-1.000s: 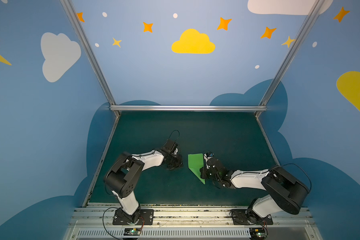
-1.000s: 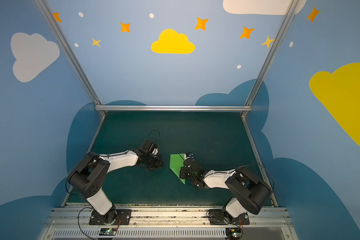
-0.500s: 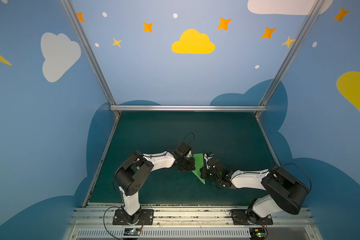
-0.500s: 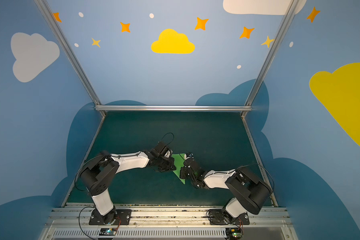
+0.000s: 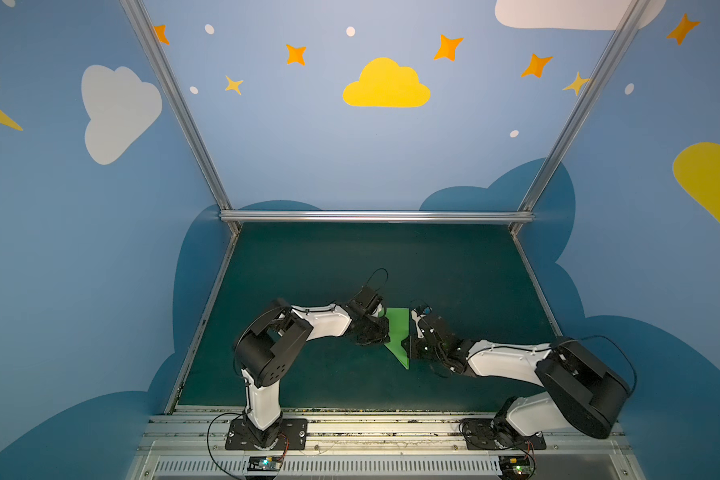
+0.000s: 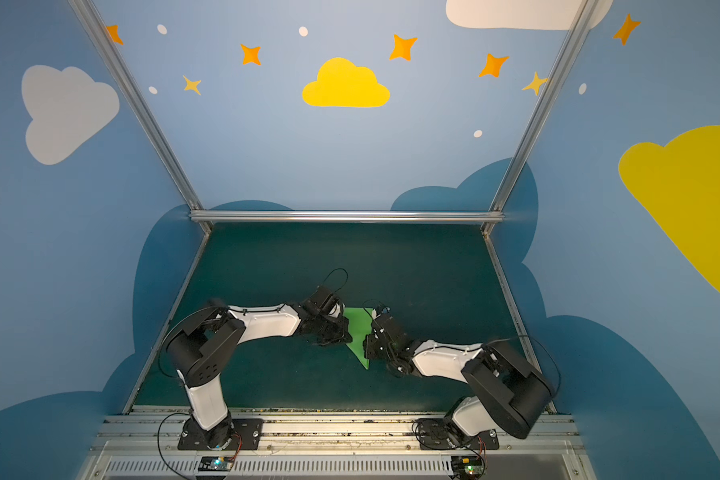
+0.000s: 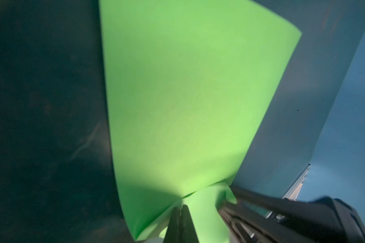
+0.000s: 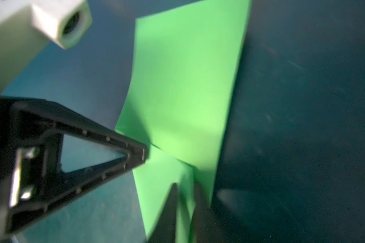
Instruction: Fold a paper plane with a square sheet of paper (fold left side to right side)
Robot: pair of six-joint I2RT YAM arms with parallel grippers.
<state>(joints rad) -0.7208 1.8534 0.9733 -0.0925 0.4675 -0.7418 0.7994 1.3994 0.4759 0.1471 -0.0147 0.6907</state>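
The bright green sheet of paper (image 5: 398, 332) (image 6: 359, 332) lies mid-mat, folded into a wedge with its point toward the near edge. No paper plane shows apart from this folded sheet. My left gripper (image 5: 385, 334) (image 6: 346, 334) is at the sheet's left edge. In the left wrist view the left gripper (image 7: 181, 207) is shut, tips down on the paper (image 7: 188, 94) where a crease ends. My right gripper (image 5: 410, 343) (image 6: 367, 345) is at the sheet's right edge. In the right wrist view the right gripper (image 8: 185, 187) has its jaws slightly apart, with a raised paper (image 8: 183, 84) fold between them.
The dark teal mat (image 5: 350, 266) is walled by blue panels on three sides, with an aluminium rail (image 5: 375, 216) at the back. The two grippers are close together over the sheet. The left finger (image 8: 114, 151) fills much of the right wrist view.
My left arm has moved a short way right, shut, until its tips reached the paper's left edge. The right gripper's jaws have parted a little; that arm has shifted slightly right.
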